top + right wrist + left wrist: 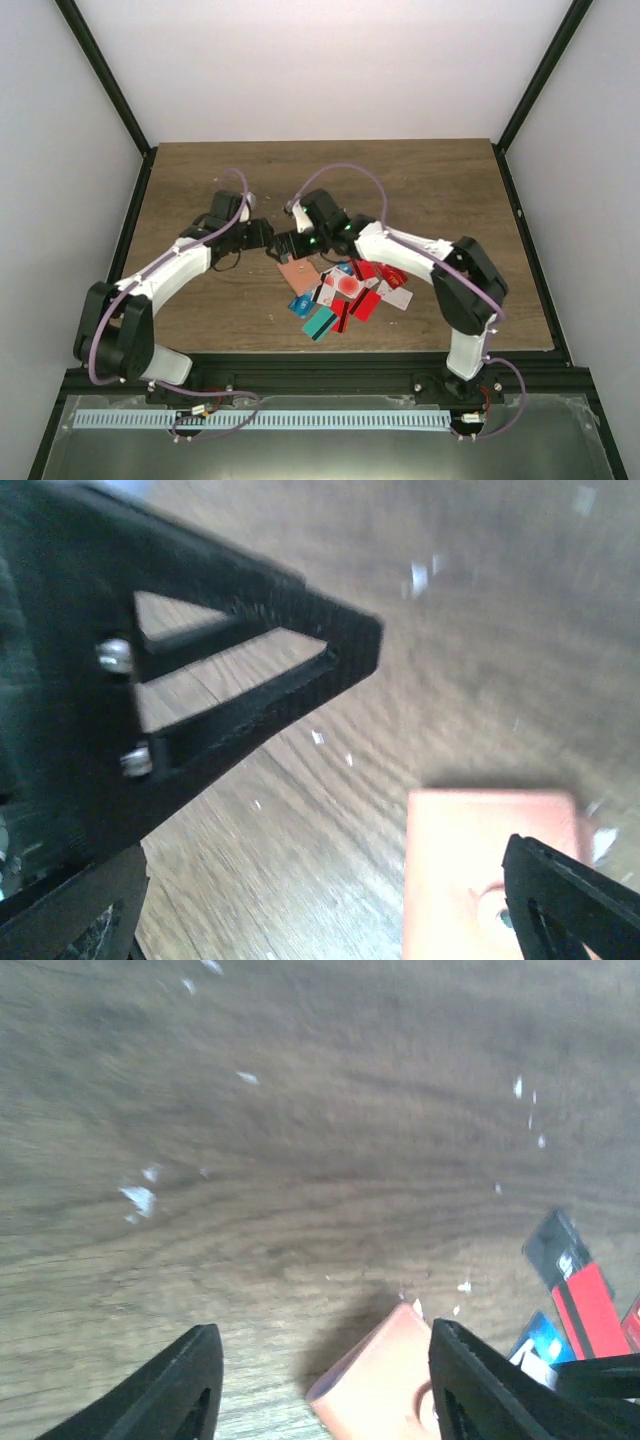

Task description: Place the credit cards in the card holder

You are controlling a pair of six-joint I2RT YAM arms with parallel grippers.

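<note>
Only the top view showed the whole heap of credit cards near the table's near edge; the wrist views showed white flecks on the wood grain. The squarish card holder lay flat beside the heap, toward the left edge, askew, below the left gripper and right gripper, both with jaws wide and empty; white walls enclosed the table

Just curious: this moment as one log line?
left hand: open | right hand: open | card holder: on table | credit cards: heaped beside
</note>
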